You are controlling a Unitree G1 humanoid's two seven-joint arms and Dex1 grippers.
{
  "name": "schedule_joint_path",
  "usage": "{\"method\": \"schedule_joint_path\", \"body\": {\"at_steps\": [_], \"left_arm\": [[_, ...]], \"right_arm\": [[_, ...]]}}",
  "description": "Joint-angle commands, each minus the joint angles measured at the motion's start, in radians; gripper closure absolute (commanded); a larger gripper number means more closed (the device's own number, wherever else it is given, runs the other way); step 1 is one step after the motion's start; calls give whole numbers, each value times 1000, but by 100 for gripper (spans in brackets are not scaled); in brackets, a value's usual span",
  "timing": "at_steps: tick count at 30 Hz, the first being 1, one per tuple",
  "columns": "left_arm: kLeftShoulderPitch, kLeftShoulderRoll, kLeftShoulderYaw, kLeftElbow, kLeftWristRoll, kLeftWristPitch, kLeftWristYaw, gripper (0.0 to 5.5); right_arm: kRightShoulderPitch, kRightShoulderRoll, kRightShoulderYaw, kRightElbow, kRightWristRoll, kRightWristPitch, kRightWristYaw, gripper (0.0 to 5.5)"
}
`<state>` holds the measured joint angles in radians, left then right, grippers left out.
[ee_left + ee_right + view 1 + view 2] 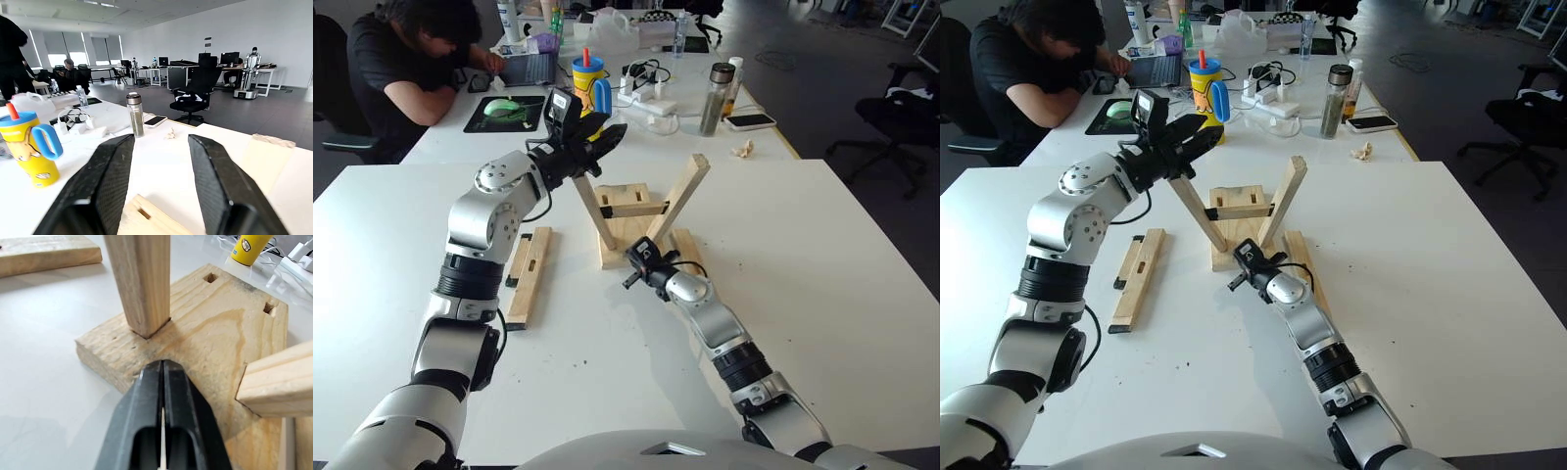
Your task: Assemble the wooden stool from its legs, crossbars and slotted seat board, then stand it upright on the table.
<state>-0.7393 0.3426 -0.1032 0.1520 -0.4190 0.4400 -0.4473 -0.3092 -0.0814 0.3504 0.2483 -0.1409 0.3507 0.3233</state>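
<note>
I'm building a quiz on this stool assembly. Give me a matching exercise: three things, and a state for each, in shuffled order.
Things:
1. left end effector
2. right end effector
3. seat board

States:
A. lying flat on the table, two legs standing in it
B. shut
C. open

Pairs: 1-C; 2-B; 3-A

White table (822, 255), seat board (628, 230), slotted plank (530, 274)

Two tilted legs (681, 194) stand in the seat board (619, 238), a crossbar (636, 209) between them; one slotted bar (530, 273) lies left, another seemingly right.
</note>
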Motion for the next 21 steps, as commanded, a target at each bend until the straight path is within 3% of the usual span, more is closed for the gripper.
{"method": "schedule_joint_path", "body": {"at_steps": [1,4,8,14,21], "left_arm": [[36,-60,62,114,70,-50,122,345],[-21,-73,156,19,71,-141,206,345],[88,-76,264,-207,123,-156,376,345],[474,-144,210,-492,176,-18,479,427],[627,-223,139,-618,213,44,526,541]], "right_arm": [[85,-2,34,148,-3,99,38,550],[72,3,25,168,-2,58,26,550],[55,27,-31,128,30,-126,-19,550],[81,75,-117,-216,161,-281,-23,550],[250,-18,-188,-565,286,-42,16,550]]}}
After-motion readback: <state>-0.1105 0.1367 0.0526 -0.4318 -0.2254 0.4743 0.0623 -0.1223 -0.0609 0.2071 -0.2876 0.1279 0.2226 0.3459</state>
